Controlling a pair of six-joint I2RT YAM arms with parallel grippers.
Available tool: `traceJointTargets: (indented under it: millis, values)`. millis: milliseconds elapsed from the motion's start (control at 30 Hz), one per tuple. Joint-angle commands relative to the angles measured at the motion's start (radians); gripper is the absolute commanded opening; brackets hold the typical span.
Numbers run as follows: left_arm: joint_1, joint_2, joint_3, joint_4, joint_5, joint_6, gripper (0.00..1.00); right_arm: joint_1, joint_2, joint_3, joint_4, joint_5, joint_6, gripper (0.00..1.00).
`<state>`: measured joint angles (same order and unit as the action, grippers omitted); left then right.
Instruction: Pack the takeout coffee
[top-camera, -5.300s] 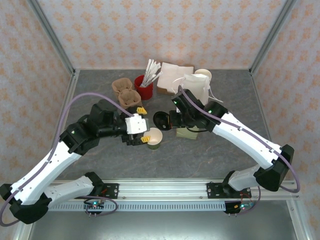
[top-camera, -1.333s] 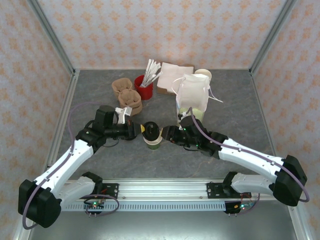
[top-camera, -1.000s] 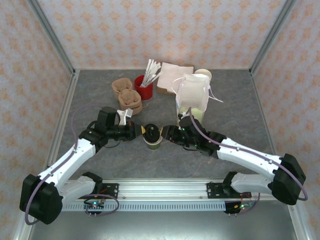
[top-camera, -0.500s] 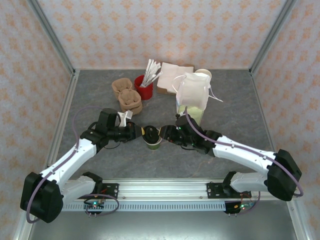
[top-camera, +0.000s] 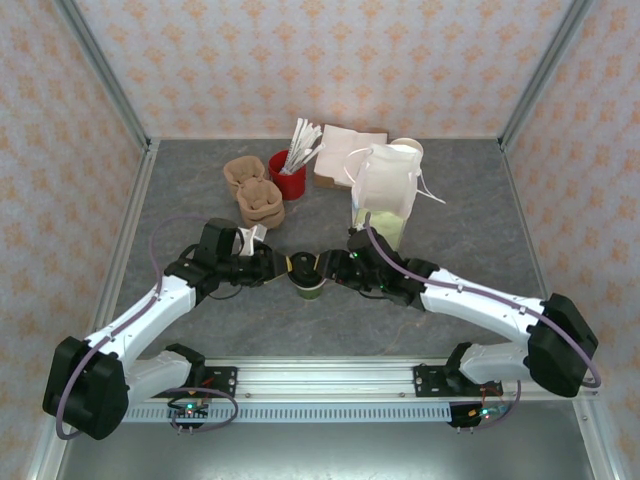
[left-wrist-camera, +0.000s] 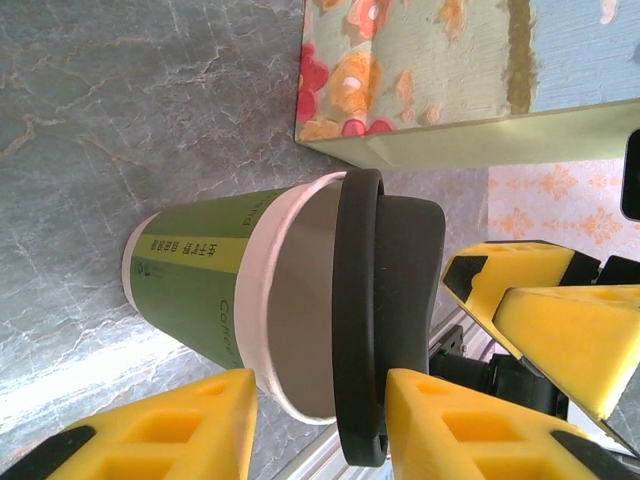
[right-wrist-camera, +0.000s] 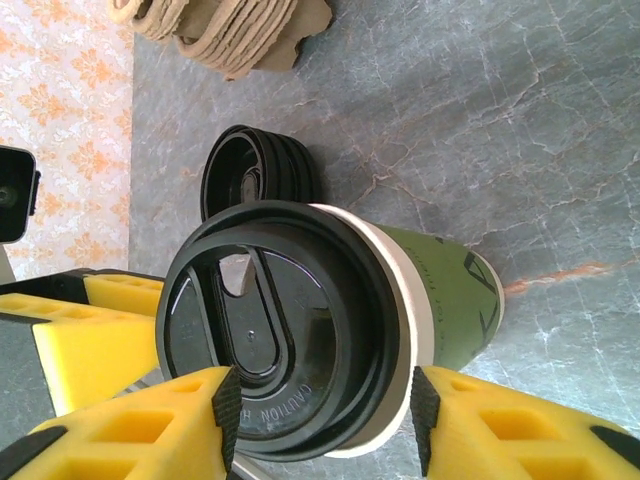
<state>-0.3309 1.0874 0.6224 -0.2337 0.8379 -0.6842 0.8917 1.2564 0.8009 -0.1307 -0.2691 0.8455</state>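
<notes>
Yellow fingers (left-wrist-camera: 160, 435) of the left gripper (left-wrist-camera: 320, 390) stand apart, bracketing the rim of the takeout coffee (left-wrist-camera: 195, 285) and its black lid (left-wrist-camera: 385, 300). The lid sits tilted, with the cream interior showing. Fingers (right-wrist-camera: 520, 435) of the right gripper (right-wrist-camera: 322, 390) flank the lid from the opposite side; whether they press it cannot be told. The takeout coffee stands upright on the grey table (top-camera: 200, 190) between both grippers, just before a floral box (left-wrist-camera: 420, 70) and near a stack of lids (right-wrist-camera: 255, 165).
</notes>
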Motion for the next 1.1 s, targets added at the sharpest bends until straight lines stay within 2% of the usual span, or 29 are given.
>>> traceJointTargets:
  millis: [0, 667, 933, 1067]
  values:
    - [0.010, 0.009, -0.023, 0.052, 0.008, -0.010, 0.40, 0.002, 0.013, 0.036, 0.009, 0.013, -0.001, 0.51]
    - [-0.016, 0.072, -0.023, 0.111, 0.017, -0.025, 0.40, -0.002, 0.050, 0.057, -0.004, 0.010, -0.013, 0.55]
    - [-0.045, 0.103, 0.001, 0.115, 0.006, -0.019, 0.45, -0.004, 0.051, 0.060, -0.017, 0.017, -0.021, 0.55]
    - [-0.045, 0.092, 0.018, 0.083, -0.007, 0.000, 0.53, -0.005, 0.046, 0.057, -0.034, 0.029, -0.030, 0.55]
